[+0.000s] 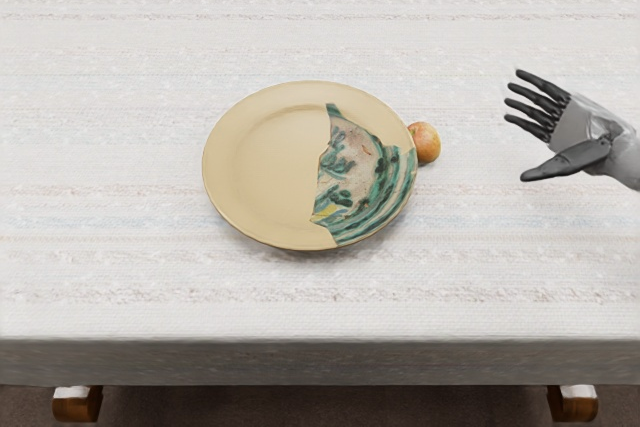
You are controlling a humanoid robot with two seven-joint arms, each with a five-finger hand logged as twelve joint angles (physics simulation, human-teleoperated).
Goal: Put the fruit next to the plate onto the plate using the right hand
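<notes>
One hand is yours to watch: the right hand (556,129), entering from the right edge, fingers spread wide and holding nothing. Well off past its fingertips you have the fruit (425,141) on the table (120,277), touching the near rim of the plate (260,162), which lies beyond it.

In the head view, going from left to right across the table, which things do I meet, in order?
Round tan ceramic plate with a green patterned section → small round orange-red fruit, at the plate's right rim → right hand with dark fingers spread open.
</notes>
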